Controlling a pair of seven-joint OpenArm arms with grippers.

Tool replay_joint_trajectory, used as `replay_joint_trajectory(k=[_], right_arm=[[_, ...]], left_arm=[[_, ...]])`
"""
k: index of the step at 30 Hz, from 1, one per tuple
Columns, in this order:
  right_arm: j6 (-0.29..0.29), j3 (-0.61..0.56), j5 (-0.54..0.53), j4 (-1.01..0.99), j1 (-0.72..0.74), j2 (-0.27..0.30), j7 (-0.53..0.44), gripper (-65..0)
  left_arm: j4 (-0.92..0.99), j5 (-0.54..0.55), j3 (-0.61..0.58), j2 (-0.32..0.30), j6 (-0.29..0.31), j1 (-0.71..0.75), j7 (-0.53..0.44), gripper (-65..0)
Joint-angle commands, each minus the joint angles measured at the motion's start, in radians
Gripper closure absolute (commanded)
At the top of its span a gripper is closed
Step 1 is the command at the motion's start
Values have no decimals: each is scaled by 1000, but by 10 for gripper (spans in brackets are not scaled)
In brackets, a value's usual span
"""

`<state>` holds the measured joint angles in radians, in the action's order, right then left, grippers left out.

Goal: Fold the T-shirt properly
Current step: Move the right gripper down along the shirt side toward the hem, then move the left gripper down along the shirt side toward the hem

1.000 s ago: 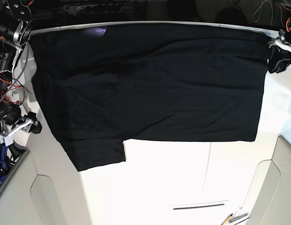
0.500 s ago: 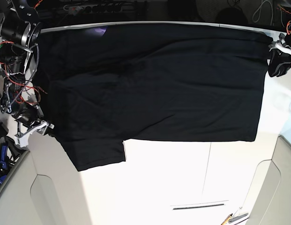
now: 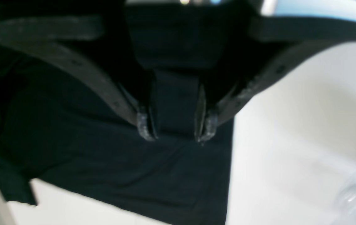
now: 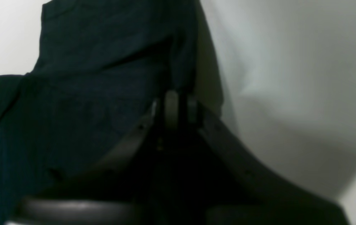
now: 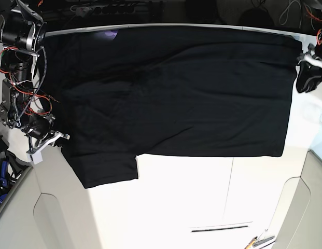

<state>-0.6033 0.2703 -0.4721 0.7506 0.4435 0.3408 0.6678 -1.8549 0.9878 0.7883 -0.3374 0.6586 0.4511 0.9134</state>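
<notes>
the right gripper (image 5: 61, 139) sits at the left edge of the base view, its jaws drawn together at the side edge of the t-shirt (image 5: 171, 93). in its own wrist view the fingertips (image 4: 171, 107) meet right at the dark cloth's border; whether a fold of cloth is pinched between them cannot be told, since everything there is black and blurred. red wires (image 5: 18, 62) loop around that arm's exposed joints above the claw.

the t-shirt lies spread flat, plain black side up, across the far half of the white table (image 5: 181, 197). one sleeve (image 5: 109, 171) juts toward the near side at lower left. a small purple patch (image 5: 110, 35) shows at the far edge, near the collar side.

on the near table surface a dark slot (image 5: 220, 227) runs short and thin, and some small tools (image 5: 259, 241) lie at the bottom edge, too small to identify.

at the right, the left gripper (image 5: 308, 72) hovers over the shirt's far right corner. in its wrist view the jaws stand apart, fingertips (image 3: 143, 126) above the cloth near its hem edge, nothing between them but the fabric below.
</notes>
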Motion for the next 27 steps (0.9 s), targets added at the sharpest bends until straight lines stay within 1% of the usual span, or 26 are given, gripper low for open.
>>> replay_joint_trajectory(k=[1, 3, 5, 9, 10, 12, 13, 17, 20, 27], right_arm=[[5, -2, 19, 6, 13, 10, 20, 0], [5, -2, 19, 6, 13, 10, 20, 0], [5, -2, 18, 6, 13, 10, 20, 0], [5, -2, 18, 6, 13, 10, 20, 0], [5, -2, 18, 6, 13, 10, 20, 0], [5, -2, 18, 6, 13, 10, 20, 0], [5, -2, 19, 6, 13, 10, 20, 0], [5, -2, 19, 6, 13, 10, 20, 0], [5, -2, 19, 6, 13, 10, 20, 0], [5, -2, 19, 6, 13, 10, 20, 0]], left_arm=[[4, 5, -14, -22, 8, -26, -23, -227], [44, -29, -64, -32, 6, -87, -27, -228], [96, -74, -121, -39, -13, -155, -50, -228], [219, -213, -238, -68, -55, -304, -122, -230], [253, -240, -264, -78, -68, -343, -133, -249], [324, -284, -314, -98, -92, -424, -141, -322], [362, -310, -341, -109, -108, -465, -146, -341], [523, -391, -440, -146, -158, -610, -187, -346], [663, -436, -483, -151, -177, -718, -208, -346], [1035, -466, -506, -151, -177, -948, -270, -346]])
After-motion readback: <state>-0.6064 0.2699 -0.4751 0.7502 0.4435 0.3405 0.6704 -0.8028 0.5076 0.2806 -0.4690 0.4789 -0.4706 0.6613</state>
